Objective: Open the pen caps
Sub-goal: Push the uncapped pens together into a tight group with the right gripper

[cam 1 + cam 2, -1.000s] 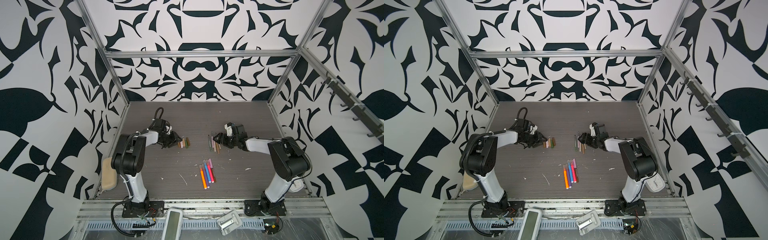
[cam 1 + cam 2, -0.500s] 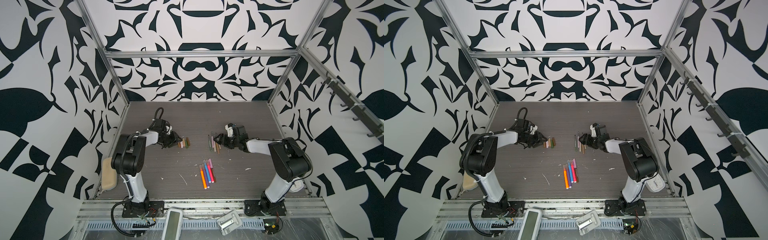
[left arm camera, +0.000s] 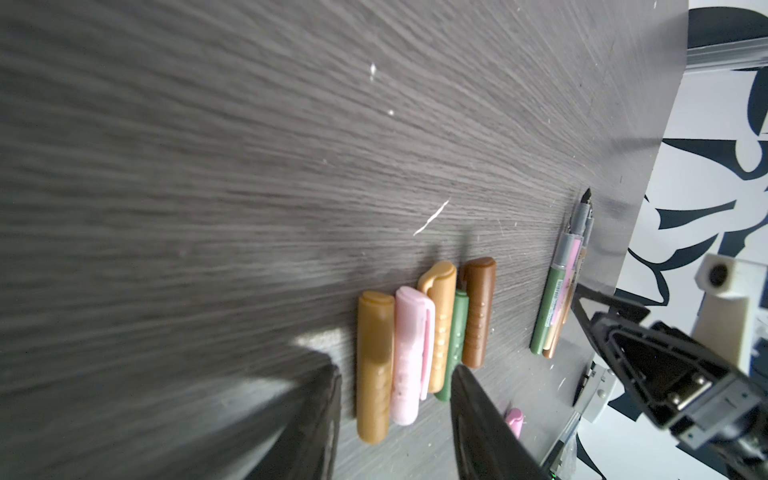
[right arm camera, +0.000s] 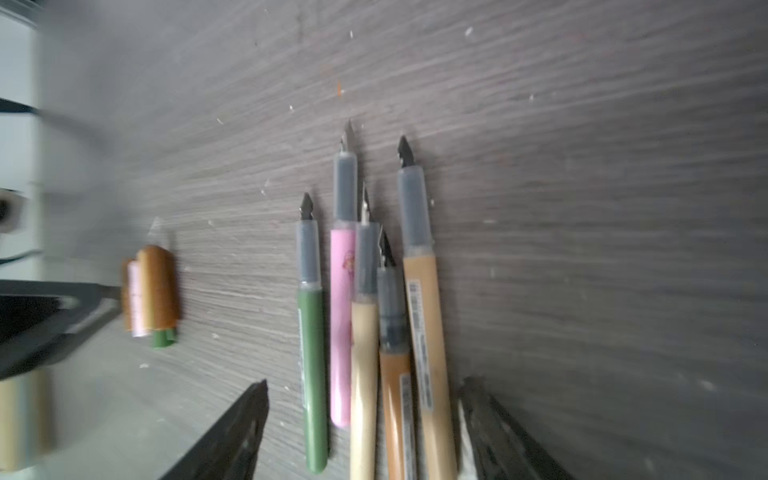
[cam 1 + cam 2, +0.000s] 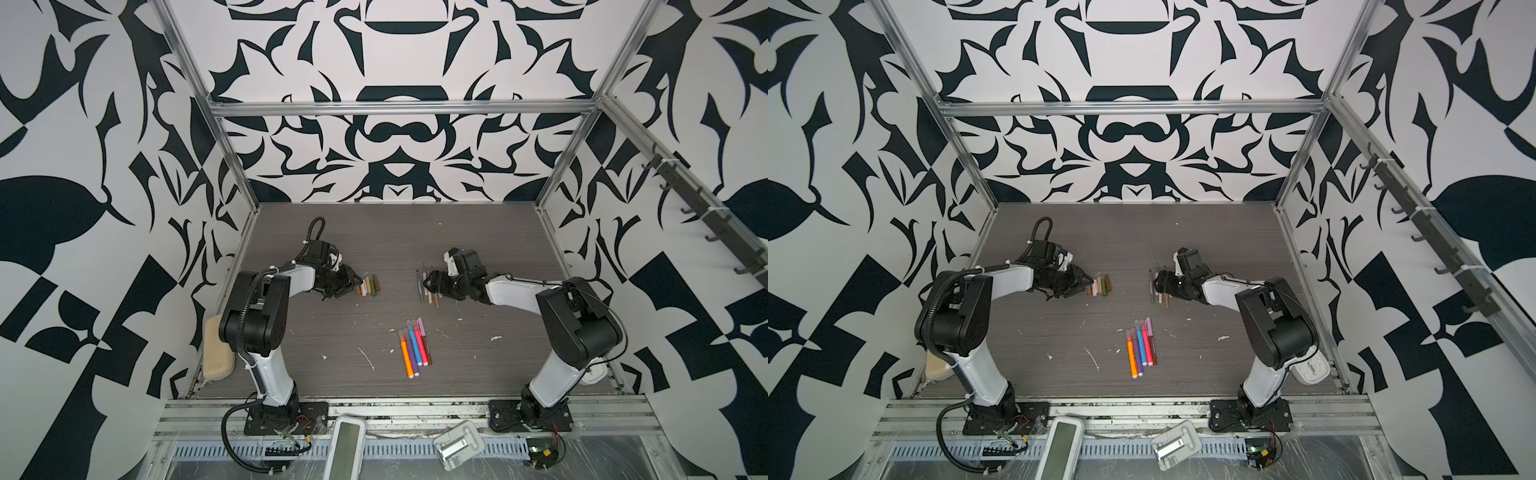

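A robot lab test cell: an aluminium frame (image 5: 399,109) with black-and-white patterned walls (image 5: 83,124) boxes in a grey table (image 5: 374,232). The left arm (image 5: 266,365) and right arm (image 5: 552,370) are bolted to a rail (image 5: 399,409) along the table's front edge, beside a bare circuit board (image 5: 540,452) and loose cable (image 5: 226,432).

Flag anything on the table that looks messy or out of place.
White scraps litter the table around the capped pens. Otherwise the caps and uncapped pens lie in neat groups.
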`<state>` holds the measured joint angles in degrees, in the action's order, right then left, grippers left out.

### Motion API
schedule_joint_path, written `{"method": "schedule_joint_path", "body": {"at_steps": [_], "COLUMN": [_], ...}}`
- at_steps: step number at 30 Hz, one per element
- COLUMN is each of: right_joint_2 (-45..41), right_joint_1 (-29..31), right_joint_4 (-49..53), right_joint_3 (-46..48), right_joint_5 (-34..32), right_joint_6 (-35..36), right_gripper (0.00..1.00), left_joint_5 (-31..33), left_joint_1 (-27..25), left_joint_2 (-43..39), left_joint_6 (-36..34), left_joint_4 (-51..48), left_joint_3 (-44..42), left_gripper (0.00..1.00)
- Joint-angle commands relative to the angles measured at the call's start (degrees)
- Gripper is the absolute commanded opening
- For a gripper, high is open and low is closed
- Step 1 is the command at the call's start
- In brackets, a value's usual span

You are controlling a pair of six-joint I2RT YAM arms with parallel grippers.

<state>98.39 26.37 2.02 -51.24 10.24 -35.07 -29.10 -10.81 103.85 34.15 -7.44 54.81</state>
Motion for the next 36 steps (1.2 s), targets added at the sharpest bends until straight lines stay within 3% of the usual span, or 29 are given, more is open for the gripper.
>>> {"method": "schedule_joint_path", "body": {"at_steps": [1, 3, 6, 17, 36], "right_joint_2": [-0.1, 2.3, 6.4, 17.9, 20.1], "right_joint_1": [5.1, 7.7, 10.6, 12.7, 11.2], "right_joint_4": [20.8, 26.6, 30.9, 42.5, 44.8], "right_joint_3": [-8.7, -14.2, -20.6, -35.3, -36.4], "right_joint_5": [-20.4, -26.1, -27.1, -31.0, -31.6], "right_joint_6": [2.1, 3.7, 5.5, 3.9, 1.2], "right_gripper": [0.83, 0.89, 0.96, 0.95, 0.92], "left_joint_5": [0.7, 0.6, 0.4, 0.1, -0.2], "left_joint_1": [0.4, 0.4, 0.4, 0.4, 0.4], "left_joint_2": [0.5, 0.7, 1.1, 2.0, 2.4], "left_joint_6": [0.1, 0.1, 0.1, 0.1, 0.1], "left_joint_4": [-0.5, -0.6, -0.7, -1.3, -1.5], "left_joint_3": [-1.5, -1.4, -1.1, -0.5, -0.2], "left_gripper": [0.46, 0.46, 0.46, 0.46, 0.46]}}
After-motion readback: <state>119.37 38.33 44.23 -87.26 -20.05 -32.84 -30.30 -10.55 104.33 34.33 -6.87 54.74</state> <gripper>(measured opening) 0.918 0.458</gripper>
